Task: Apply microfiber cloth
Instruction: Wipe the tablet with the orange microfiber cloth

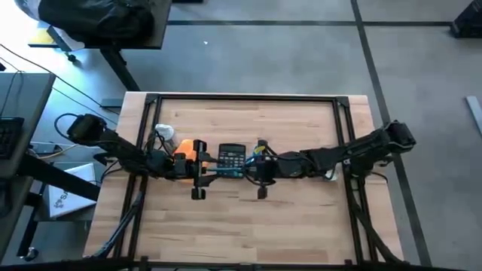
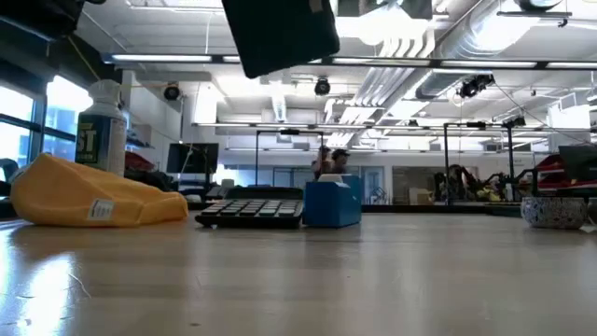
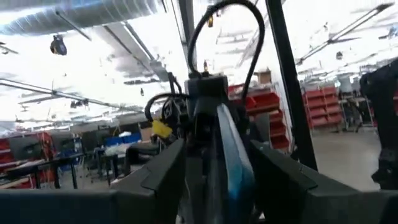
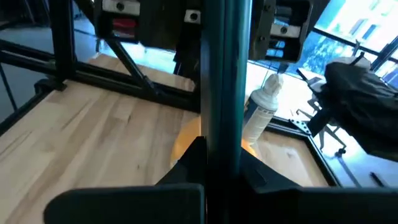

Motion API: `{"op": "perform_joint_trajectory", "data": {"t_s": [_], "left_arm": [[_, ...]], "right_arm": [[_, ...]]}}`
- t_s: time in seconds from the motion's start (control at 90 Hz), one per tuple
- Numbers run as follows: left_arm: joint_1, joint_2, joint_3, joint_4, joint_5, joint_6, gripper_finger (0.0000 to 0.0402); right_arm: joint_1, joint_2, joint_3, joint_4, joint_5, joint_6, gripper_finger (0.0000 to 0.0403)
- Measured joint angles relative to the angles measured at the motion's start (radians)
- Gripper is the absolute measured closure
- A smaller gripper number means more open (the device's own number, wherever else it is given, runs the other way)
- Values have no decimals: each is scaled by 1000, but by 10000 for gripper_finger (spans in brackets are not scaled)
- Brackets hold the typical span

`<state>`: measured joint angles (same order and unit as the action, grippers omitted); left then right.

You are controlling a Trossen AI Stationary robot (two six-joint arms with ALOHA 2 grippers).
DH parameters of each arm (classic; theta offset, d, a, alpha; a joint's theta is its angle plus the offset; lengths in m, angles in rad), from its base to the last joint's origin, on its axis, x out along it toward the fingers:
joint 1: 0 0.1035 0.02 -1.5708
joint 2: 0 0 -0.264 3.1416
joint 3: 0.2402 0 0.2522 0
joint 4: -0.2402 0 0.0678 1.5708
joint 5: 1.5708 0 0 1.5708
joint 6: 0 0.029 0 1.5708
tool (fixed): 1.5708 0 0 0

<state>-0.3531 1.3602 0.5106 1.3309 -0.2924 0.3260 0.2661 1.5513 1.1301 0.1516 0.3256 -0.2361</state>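
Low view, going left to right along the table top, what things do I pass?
Microfiber cloth, with the white bottle standing behind it → black calculator → small blue box → patterned bowl at the far right edge.

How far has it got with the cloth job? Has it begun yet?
Nothing looks done yet. The microfiber cloth lies in a heap on the table beside the calculator, with nothing touching it. The left gripper and right gripper hang above the table's middle. Picking up the cloth and wiping are left.
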Motion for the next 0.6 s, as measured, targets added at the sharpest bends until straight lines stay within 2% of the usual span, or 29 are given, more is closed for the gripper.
{"op": "perform_joint_trajectory", "data": {"t_s": [0.311,0.6], "left_arm": [[0,0,0,0,-1,0,253],[0,0,0,-2,30,25,345]], "right_arm": [[0,0,0,18,0,0,401],[0,0,0,19,0,0,401]]}}
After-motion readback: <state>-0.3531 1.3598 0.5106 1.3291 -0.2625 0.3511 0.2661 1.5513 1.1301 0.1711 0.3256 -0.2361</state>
